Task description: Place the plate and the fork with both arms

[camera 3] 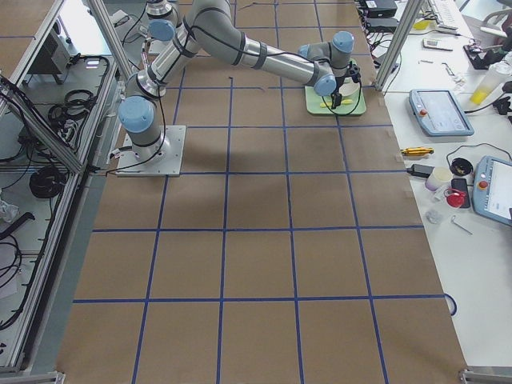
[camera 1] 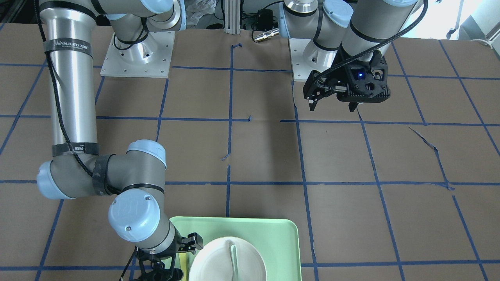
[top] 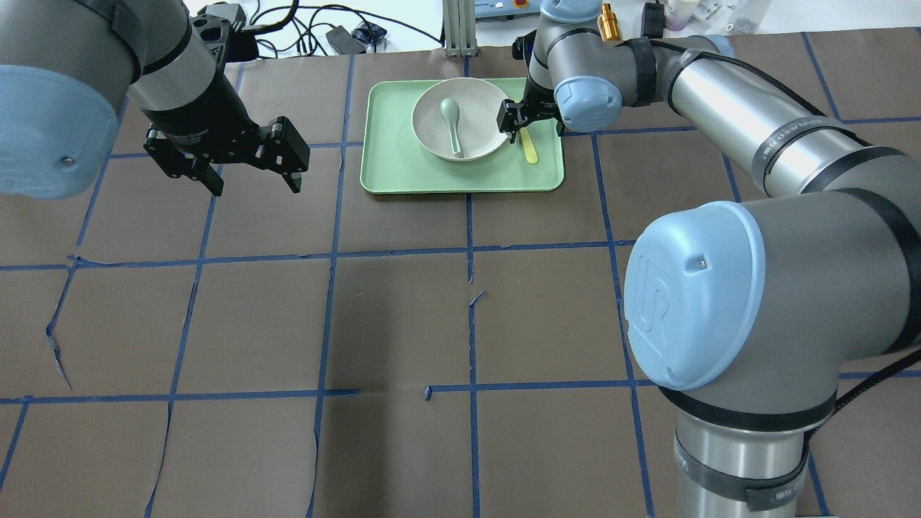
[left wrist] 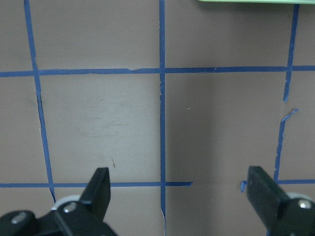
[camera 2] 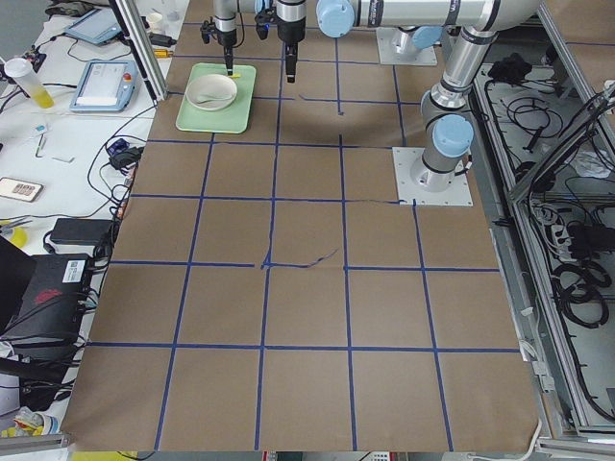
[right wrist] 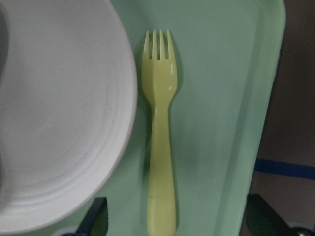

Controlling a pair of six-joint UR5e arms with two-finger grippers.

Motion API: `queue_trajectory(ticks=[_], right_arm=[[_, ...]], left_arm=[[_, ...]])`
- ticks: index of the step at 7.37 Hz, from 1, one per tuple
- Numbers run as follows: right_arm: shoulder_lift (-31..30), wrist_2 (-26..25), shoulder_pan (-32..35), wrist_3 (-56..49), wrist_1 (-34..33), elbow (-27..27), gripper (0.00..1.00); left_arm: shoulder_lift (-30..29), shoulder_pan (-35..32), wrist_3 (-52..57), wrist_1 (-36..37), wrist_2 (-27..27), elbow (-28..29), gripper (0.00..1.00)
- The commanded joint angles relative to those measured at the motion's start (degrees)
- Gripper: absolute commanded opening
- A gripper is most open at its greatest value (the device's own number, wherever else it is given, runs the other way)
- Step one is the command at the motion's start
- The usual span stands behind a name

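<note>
Farthest back, on green tray (top: 403, 173): plate (top: 483, 108) with 1 spoon (top: 452, 121) in it. Left of tray, above bare table (top: 403, 324): left gripper (top: 255, 188), jaws wide apart. Just right of plate, on tray: fork (right wrist: 161, 132), under right gripper (top: 512, 128), jaws spread; grips nothing.

tray (top: 432, 176): plate (top: 483, 115), fork (top: 530, 150) beside it | right pincer (top: 514, 132) above fork | left pincer (top: 256, 188) spread

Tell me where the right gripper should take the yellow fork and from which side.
Grip the fork at mid-handle, coming straight down from above. It lies flat on the tray, so only its narrow sides offer a pinch. The plate rim sits close on one side, so that finger needs care. The right gripper hangs over it, jaws open and straddling the handle.
</note>
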Motion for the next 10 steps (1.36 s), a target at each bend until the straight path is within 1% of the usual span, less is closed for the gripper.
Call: queue_trajectory(ticks=[1,2,3,4,5,6,7,8,10], right_arm=[[-8.48,-5.13,-0.18,-4.37,1.9,5.93,1.0],[-15.14,-5.52,-1.4,-5.87,2.0,11.38,1.0],[-20.95,-5.52,-3.93,-8.15,6.35,14.82,1.0],[-26.41,-5.35,-6.57,-8.26,13.26,16.43,1.0],[-31.42,-5.0,-7.72,-8.17,18.38,16.62,1.0],[-35.21,-5.34,-7.82,-8.17,25.22,16.53,1.0],[-39.08,-5.34,-7.74,-7.47,29.72,16.53,1.0],[-41.9,-5.43,-7.65,-6.77,30.99,16.62,1.0],[-43.24,-5.26,-7.47,-2.92,31.36,17.66,1.0]], left_arm=[[0.09,0.0,-0.07,0.0,0.0,0.0,1.0],[0.18,0.0,-0.07,0.0,0.0,0.0,1.0],[0.18,0.0,0.01,0.0,0.0,0.0,1.0],[0.26,0.0,-0.07,0.0,0.0,0.0,1.0],[0.26,0.0,-0.16,0.0,0.0,0.0,1.0],[0.35,0.0,-0.08,-0.09,0.09,0.0,1.0],[0.35,0.0,-0.07,-0.09,0.09,0.0,1.0],[0.53,0.0,-0.07,-0.09,0.09,-0.09,1.0],[0.79,-0.09,-0.07,-0.26,0.09,-0.18,1.0]])
